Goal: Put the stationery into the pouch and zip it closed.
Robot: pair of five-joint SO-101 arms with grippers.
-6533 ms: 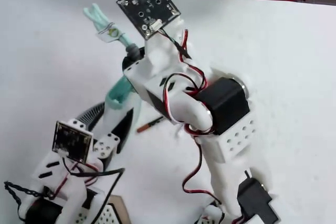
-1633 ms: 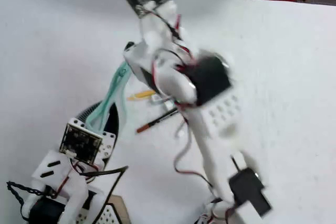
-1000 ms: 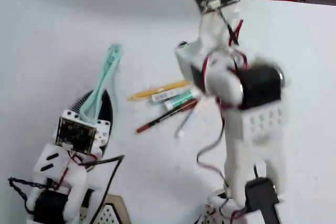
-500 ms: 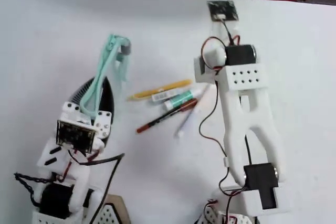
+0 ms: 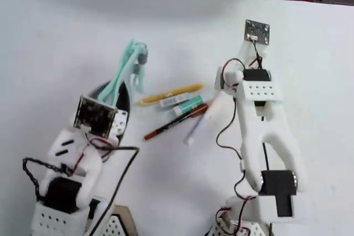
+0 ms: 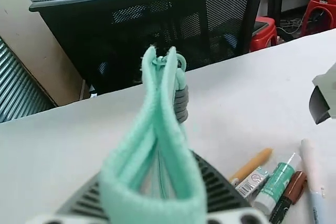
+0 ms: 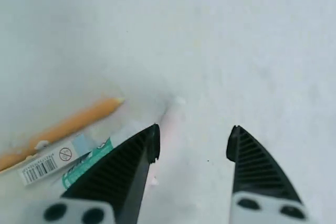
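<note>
My left pincer (image 6: 151,212) pinches the mint pouch (image 6: 157,145), which stands on edge. My right pincer (image 7: 192,132) is spread above the white pen (image 7: 167,119), at the stationery pile (image 5: 180,103) on the desk (image 5: 310,53) between the arms.

Likely an office, given the black mesh chair (image 6: 220,9) and red stool (image 6: 321,10).
</note>
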